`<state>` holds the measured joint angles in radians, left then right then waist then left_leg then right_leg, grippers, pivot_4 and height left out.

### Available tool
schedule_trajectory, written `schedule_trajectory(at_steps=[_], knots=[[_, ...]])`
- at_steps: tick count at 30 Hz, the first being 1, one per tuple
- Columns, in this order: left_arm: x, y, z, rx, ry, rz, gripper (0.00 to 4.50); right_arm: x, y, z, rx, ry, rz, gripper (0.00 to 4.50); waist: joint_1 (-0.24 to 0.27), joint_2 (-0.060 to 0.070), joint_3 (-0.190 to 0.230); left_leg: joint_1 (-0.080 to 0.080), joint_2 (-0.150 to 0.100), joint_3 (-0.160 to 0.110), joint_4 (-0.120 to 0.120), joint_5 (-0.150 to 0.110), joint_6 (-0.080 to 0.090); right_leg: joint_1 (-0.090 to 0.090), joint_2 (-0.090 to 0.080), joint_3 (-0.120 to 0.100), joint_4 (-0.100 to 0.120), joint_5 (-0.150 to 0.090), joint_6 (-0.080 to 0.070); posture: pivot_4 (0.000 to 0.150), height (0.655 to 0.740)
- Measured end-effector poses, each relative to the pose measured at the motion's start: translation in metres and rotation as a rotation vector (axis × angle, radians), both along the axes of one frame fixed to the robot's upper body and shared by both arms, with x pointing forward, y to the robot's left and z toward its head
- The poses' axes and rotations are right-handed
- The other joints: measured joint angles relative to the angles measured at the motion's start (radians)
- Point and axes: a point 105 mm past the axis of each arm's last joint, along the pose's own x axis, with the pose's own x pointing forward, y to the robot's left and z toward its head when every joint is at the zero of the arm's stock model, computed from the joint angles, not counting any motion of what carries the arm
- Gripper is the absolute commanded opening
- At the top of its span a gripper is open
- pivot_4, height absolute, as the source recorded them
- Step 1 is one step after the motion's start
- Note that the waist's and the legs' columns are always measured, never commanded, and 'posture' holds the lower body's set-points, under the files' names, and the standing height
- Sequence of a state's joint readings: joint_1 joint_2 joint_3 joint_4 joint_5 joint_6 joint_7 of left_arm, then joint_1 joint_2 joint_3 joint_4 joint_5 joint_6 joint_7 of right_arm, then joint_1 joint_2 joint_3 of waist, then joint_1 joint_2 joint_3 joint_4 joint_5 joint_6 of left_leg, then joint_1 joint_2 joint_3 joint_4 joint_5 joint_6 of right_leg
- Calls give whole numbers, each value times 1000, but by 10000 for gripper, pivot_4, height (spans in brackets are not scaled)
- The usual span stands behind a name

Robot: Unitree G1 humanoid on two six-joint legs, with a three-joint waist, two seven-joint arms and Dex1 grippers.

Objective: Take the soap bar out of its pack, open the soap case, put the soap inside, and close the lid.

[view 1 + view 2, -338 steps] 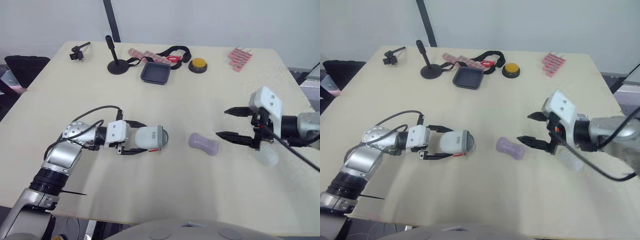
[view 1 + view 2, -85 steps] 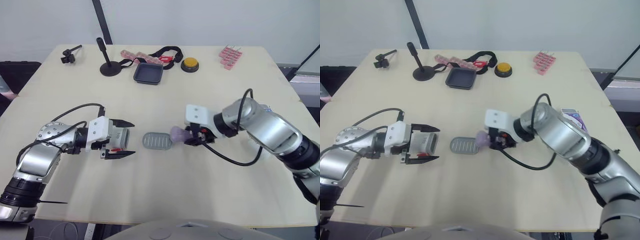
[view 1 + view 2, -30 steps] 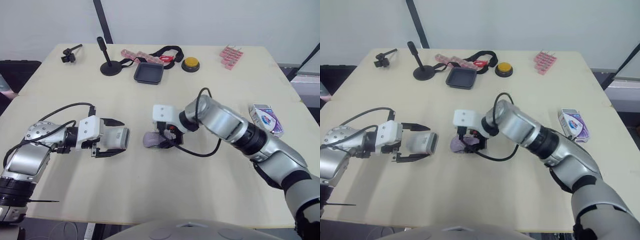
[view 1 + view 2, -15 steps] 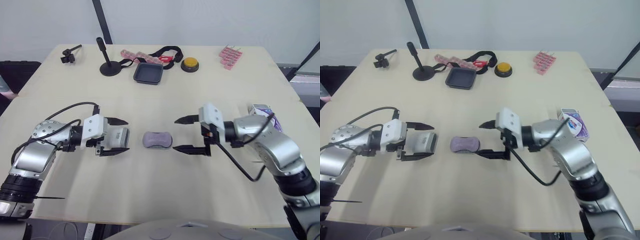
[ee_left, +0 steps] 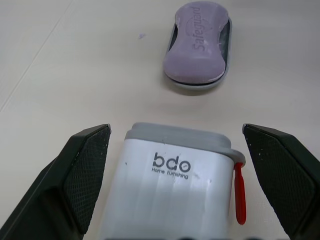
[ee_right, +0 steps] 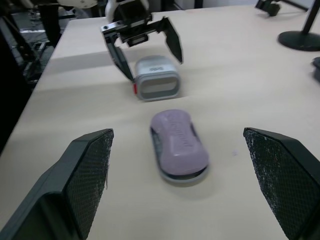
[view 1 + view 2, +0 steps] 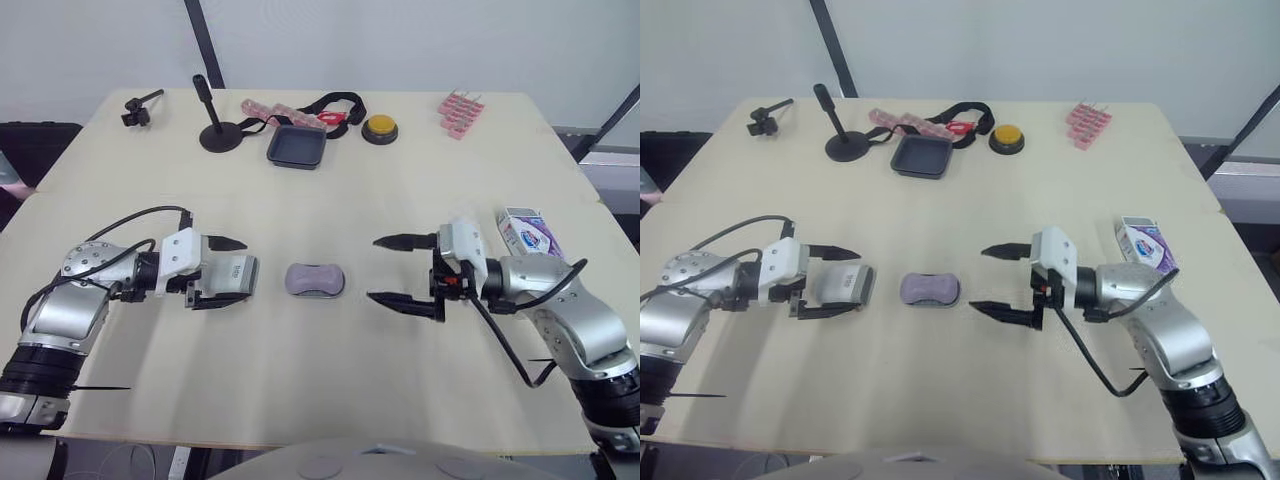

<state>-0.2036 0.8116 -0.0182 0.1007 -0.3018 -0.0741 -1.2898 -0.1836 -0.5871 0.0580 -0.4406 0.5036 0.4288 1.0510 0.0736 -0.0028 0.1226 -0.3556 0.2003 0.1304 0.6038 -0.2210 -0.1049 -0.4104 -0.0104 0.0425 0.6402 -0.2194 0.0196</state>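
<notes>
Pale wooden desk (image 7: 330,200) against a plain light wall. Roughly mid-desk, a bit closer to the front edge, the purple soap bar (image 7: 315,277) is sitting in the grey case base (image 5: 197,86), embossed side up. Its long axis runs parallel to the front edge.

The white lid (image 5: 175,175) is off, lying toward the left edge from the soap with its grey-rimmed end pointing at the bar. The left end effector (image 7: 240,272) straddles it, spread wider than the lid with a gap at both tips.

The right end effector (image 7: 373,268) is wide open, holding nothing and aimed at the soap from the right-edge side, apart from it. The soap pack (image 7: 527,228) lies near the right edge.
</notes>
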Motion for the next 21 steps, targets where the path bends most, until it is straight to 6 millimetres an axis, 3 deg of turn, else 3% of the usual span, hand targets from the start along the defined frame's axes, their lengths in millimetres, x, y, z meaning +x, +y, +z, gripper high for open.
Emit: schedule_trajectory(at_steps=[6, 13, 21], knots=[[0, 3, 2, 8, 33, -2, 45000, -5, 1, -8, -23, -6, 21, 44923, 2, 0, 0, 0, 0, 0, 0, 0, 0, 0, 0, 0, 0, 0, 0, 1500, 7400], [7, 24, 12, 96, 42, 16, 45000, -11, 5, -15, -53, -7, 63, 44923, 0, 0, 0, 0, 0, 0, 0, 0, 0, 0, 0, 0, 0, 0, 0, 1500, 7400], [0, 34, 2, 140, 130, -14, 45000, -12, 8, -14, -61, -10, 65, 44923, 1, 0, 0, 0, 0, 0, -1, 0, 0, 0, 0, 0, 0, 0, 0, 1500, 7400]])
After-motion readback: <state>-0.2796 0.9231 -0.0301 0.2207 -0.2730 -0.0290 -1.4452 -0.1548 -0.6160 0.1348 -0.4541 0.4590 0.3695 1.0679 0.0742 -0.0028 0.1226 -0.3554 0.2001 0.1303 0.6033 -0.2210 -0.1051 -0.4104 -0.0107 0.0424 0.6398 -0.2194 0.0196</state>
